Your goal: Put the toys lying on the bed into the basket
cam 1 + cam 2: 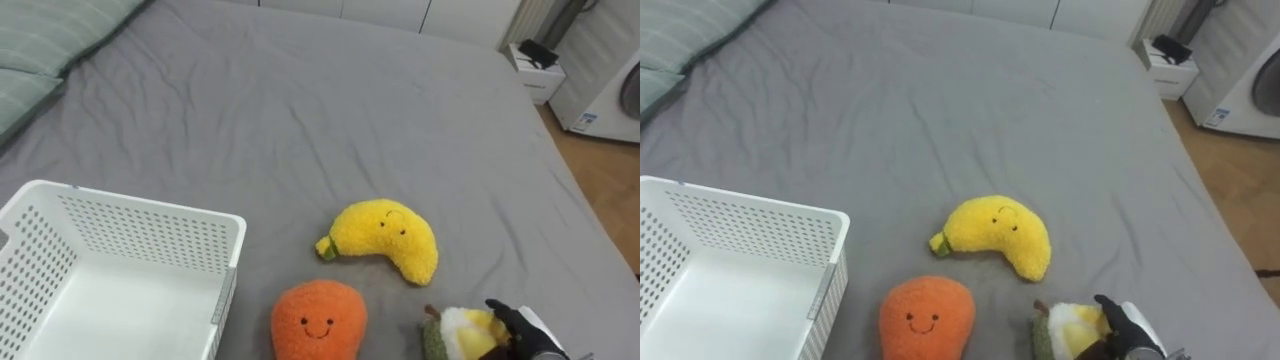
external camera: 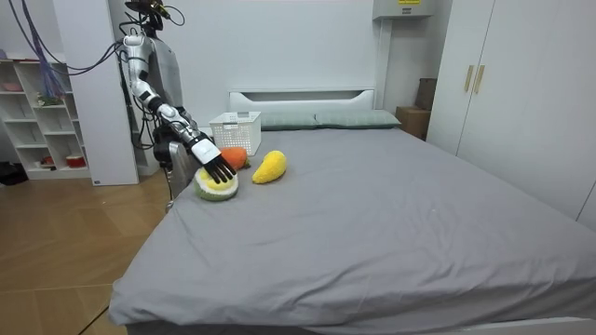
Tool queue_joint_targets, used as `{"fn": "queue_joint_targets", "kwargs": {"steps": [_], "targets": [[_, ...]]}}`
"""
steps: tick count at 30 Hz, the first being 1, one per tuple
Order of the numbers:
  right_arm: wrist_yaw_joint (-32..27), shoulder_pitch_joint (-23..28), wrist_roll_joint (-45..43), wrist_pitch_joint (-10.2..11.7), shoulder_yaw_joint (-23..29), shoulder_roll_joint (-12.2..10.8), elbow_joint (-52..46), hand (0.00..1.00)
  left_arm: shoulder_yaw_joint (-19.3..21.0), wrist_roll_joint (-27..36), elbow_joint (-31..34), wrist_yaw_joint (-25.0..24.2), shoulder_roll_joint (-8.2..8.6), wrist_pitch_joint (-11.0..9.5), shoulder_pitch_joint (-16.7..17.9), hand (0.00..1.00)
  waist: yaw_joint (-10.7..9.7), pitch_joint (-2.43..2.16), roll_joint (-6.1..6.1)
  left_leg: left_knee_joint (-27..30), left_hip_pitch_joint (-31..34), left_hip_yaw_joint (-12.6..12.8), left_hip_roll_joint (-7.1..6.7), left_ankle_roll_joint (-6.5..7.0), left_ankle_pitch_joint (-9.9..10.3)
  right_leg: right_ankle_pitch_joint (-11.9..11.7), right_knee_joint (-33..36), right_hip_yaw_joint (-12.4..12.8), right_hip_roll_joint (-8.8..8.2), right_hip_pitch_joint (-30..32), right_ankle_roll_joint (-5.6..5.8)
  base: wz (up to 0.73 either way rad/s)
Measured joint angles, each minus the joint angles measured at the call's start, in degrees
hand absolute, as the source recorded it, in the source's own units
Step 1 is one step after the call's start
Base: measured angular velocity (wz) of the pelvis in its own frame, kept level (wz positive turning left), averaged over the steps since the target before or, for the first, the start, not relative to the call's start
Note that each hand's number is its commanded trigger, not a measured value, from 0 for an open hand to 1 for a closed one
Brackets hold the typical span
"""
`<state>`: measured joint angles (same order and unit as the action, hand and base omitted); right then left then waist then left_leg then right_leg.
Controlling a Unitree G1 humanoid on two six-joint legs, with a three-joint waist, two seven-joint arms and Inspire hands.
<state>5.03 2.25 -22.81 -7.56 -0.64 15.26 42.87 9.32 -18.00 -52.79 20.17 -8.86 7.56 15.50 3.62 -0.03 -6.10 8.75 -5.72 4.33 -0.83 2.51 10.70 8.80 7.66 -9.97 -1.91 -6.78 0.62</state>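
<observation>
Basket [image 1: 150,235] left of banana toy [image 1: 385,238], on bed [image 1: 300,100]

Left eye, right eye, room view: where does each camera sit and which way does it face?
Left eye view: on the robot's head, looking down at the grey bed; right hand at bottom right.
Right eye view: beside it, same downward look, same hand.
Room view: off the bed's foot, facing the headboard; whole robot at the room view's left.
Shared: banana plush, white basket.
</observation>
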Motion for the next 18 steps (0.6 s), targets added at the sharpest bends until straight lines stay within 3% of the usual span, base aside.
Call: {"fn": "queue_joint_targets", "kwargs": {"steps": [1, 4, 7, 18], "targets": [[0.0, 0.0, 0.0, 0.0, -0.4, 0.1, 0.0, 0.74, -0.4, -0.3, 0.0, 0.4, 0.0, 0.2, 0.0, 0.0, 0.1, 0.0, 0.01, 0.0, 0.0, 0.0, 0.0, -0.01, 0.0, 0.0, 0.0, 0.0, 0.0, -0.1, 0.0, 0.0], [-0.5, -0.1, -1.2, -0.1, -0.4, 0.4, -0.4, 0.94, -0.8, -0.8, 0.0, 0.6, -0.02, 0.9, 0.2, 0.0, 0.1, -0.01, 0.05, 0.0, 0.0, 0.0, -0.01, -0.01, 0.0, 0.0, 0.0, 0.0, 0.0, -0.2, -0.01, 0.0], [-1.0, -0.5, -2.6, -0.2, -0.4, 0.8, -0.6, 1.0, -1.5, -1.4, 0.0, 0.8, -0.07, 1.5, 0.3, 0.0, 0.1, -0.07, 0.15, 0.1, 0.0, 0.0, 0.01, -0.01, 0.0, 0.0, 0.1, 0.0, 0.01, -0.2, -0.02, 0.0], [-1.2, -0.3, -4.5, -1.8, -0.6, 0.2, -0.3, 1.0, -2.7, -1.8, 0.0, 0.7, 0.04, 2.1, 0.1, 0.0, 0.1, -0.13, 0.91, 0.0, 0.0, -0.1, 0.06, -0.02, 0.0, -0.1, 0.3, -0.1, 0.03, -0.4, -0.1, 0.0]]}}
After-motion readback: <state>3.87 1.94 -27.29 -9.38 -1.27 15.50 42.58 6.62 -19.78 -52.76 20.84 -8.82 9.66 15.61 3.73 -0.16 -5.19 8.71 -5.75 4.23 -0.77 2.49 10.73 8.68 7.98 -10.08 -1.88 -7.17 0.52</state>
